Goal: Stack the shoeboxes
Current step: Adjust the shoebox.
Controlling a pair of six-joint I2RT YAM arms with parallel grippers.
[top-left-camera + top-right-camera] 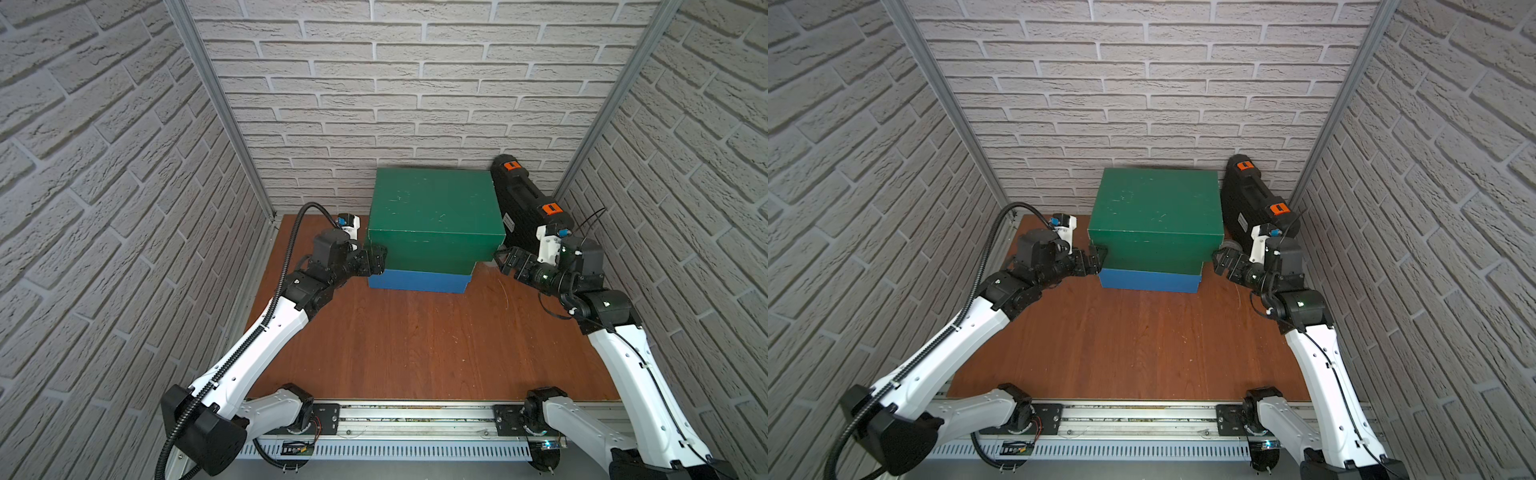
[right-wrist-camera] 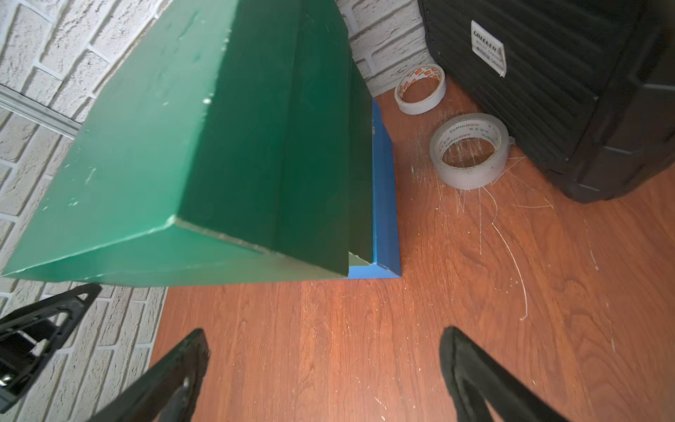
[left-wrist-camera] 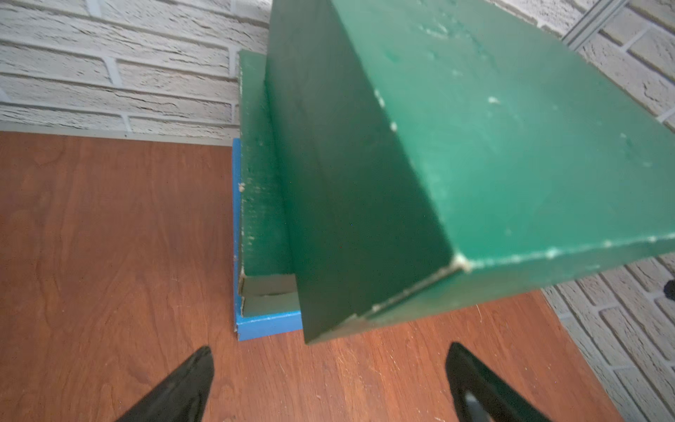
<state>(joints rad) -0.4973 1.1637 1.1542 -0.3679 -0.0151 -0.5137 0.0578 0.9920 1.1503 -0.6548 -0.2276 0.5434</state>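
left jaws: spread wide with nothing in them, just beside the left side of the stack, level with the top green box.
right jaws: just as wide and empty, just beside the right front corner of the top green box [image 1: 434,203].
stack: the blue box [image 1: 415,282] sits on the tabletop [image 1: 415,340] by the back wall [image 1: 415,104], with the lower green box on it and the top green box on that.
fit: the top box overhangs the two below at the front.
step: i judge the stacking done, with all three up and neither arm gripping.
next move: i'd either draw both arms straight out sideways, clear of the overhang, or nudge the top box back evenly from both sides. it's light cardboard, and i'd guess a one-sided push would twist it.
left wrist view only: there's a pale bare-cardboard patch [image 3: 270,292] at the near corner, between the lower green box and the blue rim. i can't tell what it is.
right wrist view only: two tape rolls, a grey one [image 2: 469,149] and a white one [image 2: 420,89], lie between the stack and the black case [image 2: 548,91].
top views only: they show both arms flanking the stack at once.
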